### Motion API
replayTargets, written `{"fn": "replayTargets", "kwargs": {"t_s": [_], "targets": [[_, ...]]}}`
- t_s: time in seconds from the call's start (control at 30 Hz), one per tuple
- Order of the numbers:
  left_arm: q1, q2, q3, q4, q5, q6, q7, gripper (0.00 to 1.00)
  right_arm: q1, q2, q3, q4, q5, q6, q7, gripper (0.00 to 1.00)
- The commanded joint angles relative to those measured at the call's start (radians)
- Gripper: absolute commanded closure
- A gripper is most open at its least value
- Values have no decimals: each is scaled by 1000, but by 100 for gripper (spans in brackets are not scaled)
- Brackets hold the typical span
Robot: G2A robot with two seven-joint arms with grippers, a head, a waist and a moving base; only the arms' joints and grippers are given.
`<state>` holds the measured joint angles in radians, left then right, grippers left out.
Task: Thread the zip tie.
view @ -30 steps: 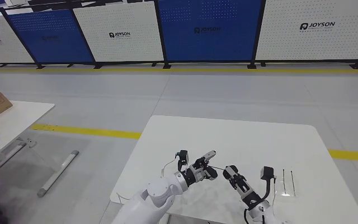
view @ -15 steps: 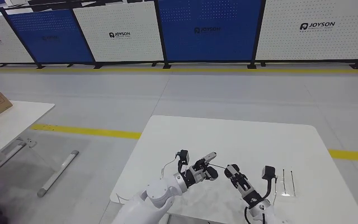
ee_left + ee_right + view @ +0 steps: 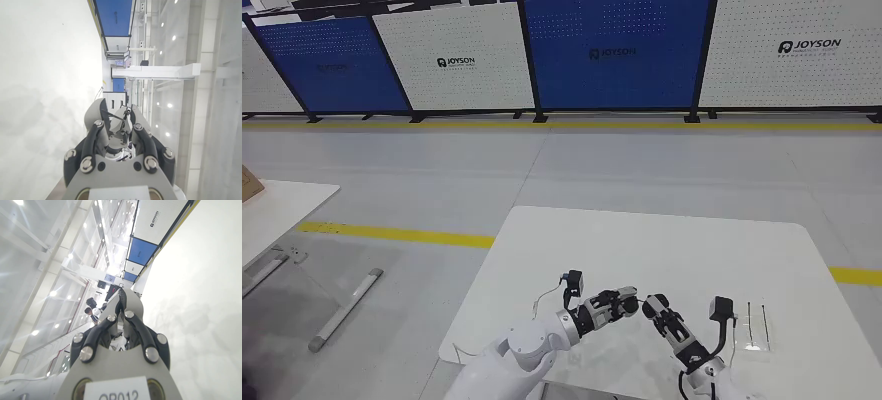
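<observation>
My left pincer [image 3: 118, 111] is partly open, its two fingers closing, and it hangs over the near part of the white table [image 3: 672, 235]. My right pincer [image 3: 119, 293] is closed with its pads pressed flat together. It grips one end of the zip tie [image 3: 113, 114], as the left wrist view shows. The zip tie is a thin dark strip running level from the right pincer's tip across the gap to my left side, off the table surface. Its free end reaches the dark pad of one left finger, but I can't tell if it touches. The two pincers sit tip to tip, just beside each other, and the right pincer's tip shows in the gap between my left fingers. Further right on the table, well apart from both pincers, two thin dark strips [image 3: 749, 320] lie side by side, and they look like more ties. A small clear piece [image 3: 754, 346] lies at their near ends, and I can't tell what it is. Behind the table are a yellow line [image 3: 392, 235] on the floor, blue and white pegboard panels [image 3: 617, 55], and a second white table [image 3: 282, 210] off to the left.
</observation>
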<state>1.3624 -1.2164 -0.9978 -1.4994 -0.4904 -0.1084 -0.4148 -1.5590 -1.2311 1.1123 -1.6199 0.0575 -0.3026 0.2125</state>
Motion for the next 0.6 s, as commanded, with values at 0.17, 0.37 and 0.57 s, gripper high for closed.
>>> {"fn": "replayTargets", "kwargs": {"t_s": [0.17, 0.37, 0.57], "targets": [[23, 7, -9, -27, 35, -14, -12, 100, 2, -2, 2, 5, 0, 8, 1, 100], [27, 10, -8, -37, 47, -8, -14, 77, 2, -4, 0, 4, -10, 8, 2, 100], [27, 10, -5, -38, 50, -9, -12, 76, -1, -5, 3, 2, -18, 8, 5, 100]]}}
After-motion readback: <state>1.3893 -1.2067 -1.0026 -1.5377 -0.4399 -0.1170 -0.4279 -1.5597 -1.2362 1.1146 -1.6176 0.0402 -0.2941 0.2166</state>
